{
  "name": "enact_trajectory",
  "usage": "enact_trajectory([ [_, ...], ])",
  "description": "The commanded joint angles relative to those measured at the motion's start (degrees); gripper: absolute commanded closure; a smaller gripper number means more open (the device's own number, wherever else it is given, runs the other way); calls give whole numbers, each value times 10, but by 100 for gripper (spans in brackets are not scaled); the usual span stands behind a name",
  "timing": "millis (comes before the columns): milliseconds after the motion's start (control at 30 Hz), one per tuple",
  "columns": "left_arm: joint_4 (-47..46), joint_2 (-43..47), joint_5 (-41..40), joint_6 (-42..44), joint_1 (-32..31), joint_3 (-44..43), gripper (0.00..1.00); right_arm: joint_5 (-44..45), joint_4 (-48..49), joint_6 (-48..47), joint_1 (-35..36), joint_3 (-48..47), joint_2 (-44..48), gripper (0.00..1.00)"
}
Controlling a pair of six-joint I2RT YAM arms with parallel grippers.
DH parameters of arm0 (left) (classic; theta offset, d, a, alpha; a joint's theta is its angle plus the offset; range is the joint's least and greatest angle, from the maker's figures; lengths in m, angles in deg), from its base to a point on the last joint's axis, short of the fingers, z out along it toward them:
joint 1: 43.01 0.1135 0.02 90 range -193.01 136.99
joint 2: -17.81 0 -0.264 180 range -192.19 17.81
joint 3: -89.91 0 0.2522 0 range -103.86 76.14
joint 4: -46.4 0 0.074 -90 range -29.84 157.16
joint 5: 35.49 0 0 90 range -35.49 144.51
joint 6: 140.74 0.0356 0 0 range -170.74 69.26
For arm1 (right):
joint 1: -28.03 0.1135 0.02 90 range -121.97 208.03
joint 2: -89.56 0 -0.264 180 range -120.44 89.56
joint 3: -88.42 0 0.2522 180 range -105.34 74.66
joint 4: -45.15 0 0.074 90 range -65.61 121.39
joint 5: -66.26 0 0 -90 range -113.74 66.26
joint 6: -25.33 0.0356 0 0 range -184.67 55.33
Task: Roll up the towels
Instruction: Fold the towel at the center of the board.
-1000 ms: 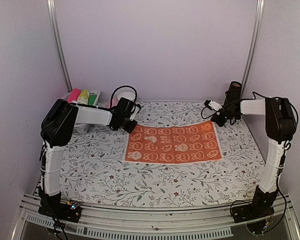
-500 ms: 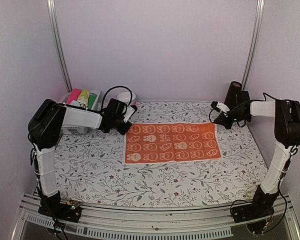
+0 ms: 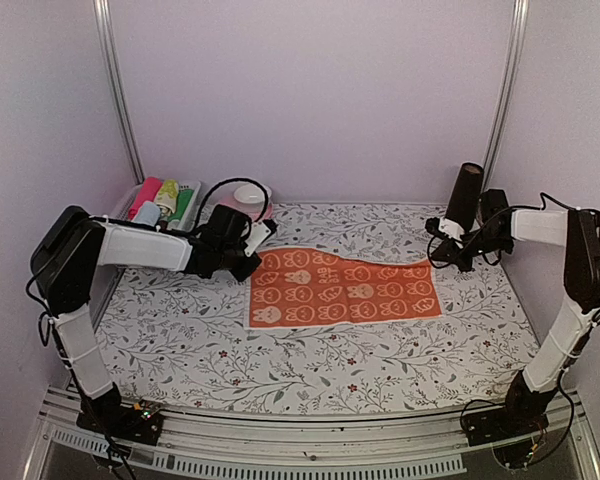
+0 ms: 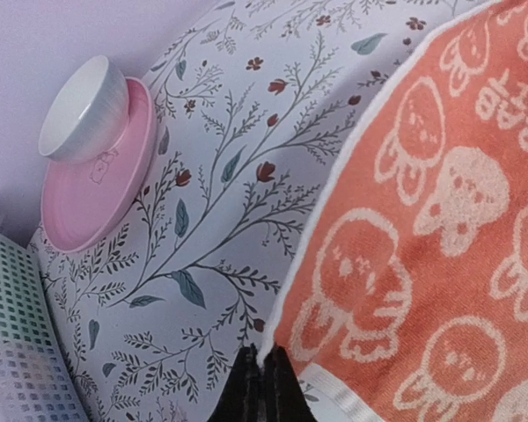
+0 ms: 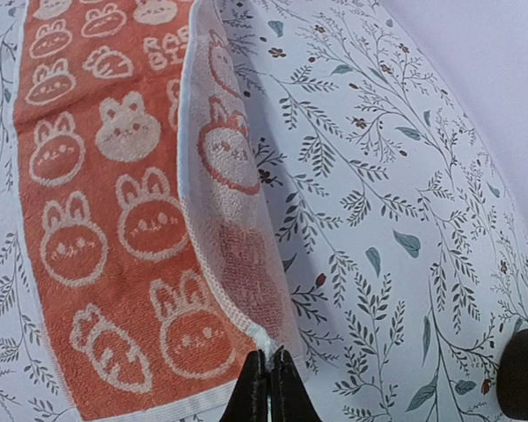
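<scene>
Though flat at near edge, peach-orange towel (image 3: 345,295), far corners clenched in left hand (image 3: 258,258), right hand (image 3: 438,258); bare sheet (image 3: 310,365) around.

walls (image 3: 310,90): plain pale lilac | back corners: metal uprights (image 3: 119,90) | worktop (image 3: 310,370): under white floral sheet (image 3: 180,330) | near edge: aluminium rail (image 3: 310,432) | light: soft, even

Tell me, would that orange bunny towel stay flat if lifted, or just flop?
Probably flop: where the right gripper pinches a corner, the orange towel folds over itself. It looks light, since a fingertip pinch by the left gripper raises its edge. Its looped pile likely resists slipping.
</scene>
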Motion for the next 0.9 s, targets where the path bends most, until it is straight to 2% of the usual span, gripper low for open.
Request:
enact_trajectory([
  [0,11,36,-15,7,-24,34,100,-5,-44,-69,-4,39,41,98],
  [400,94,79,-52,-47,-68,80,100,3,-67,-121,-32,90,80,98],
  [867,165,106,-34,-108,-118,95,100,15,-83,-164,-37,135,83,98],
])
